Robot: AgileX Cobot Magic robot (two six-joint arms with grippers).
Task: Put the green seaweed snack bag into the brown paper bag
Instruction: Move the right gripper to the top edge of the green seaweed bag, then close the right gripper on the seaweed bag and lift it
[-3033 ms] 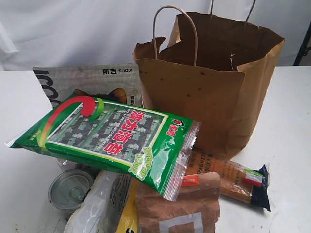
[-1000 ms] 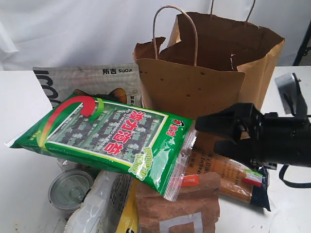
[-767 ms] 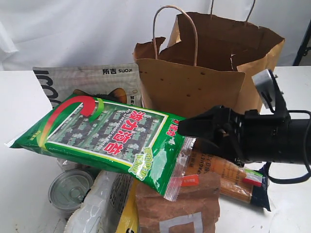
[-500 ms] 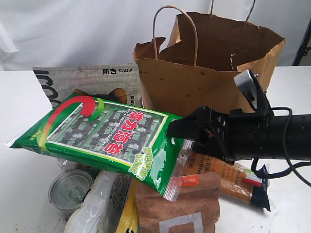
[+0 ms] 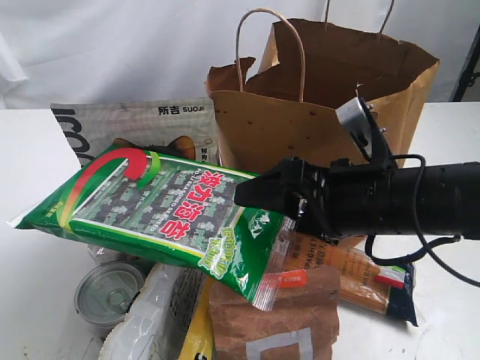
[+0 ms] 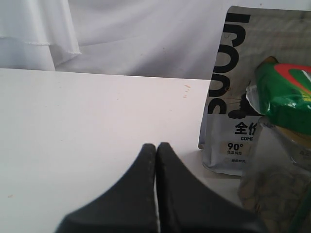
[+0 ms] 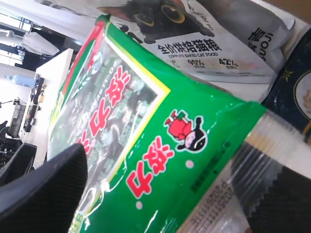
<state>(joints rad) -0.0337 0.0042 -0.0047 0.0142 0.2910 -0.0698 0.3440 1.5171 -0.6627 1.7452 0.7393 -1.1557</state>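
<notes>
The green seaweed snack bag [image 5: 150, 206] lies tilted on top of a pile of goods, left of the brown paper bag [image 5: 322, 120], which stands upright and open at the back. My right gripper [image 5: 261, 202] reaches in from the right and is open. Its fingers straddle the bag's right end, by the clear sealed edge. In the right wrist view the green seaweed snack bag [image 7: 146, 126] fills the space between the two fingers of my right gripper [image 7: 175, 179]. My left gripper [image 6: 156, 148] is shut and empty above the white table, and does not show in the exterior view.
A grey cat-food bag [image 5: 142, 124] stands behind the green bag, and its corner shows in the left wrist view [image 6: 243, 97]. Under and in front lie a tin can [image 5: 109, 292], a white-and-yellow pouch [image 5: 161, 315], a small brown packet [image 5: 277, 319] and an orange packet [image 5: 352, 274].
My right arm has come in from the right and moved leftward until its open fingers reach over the green bag's right end. The bag's clear edge has dipped slightly.
</notes>
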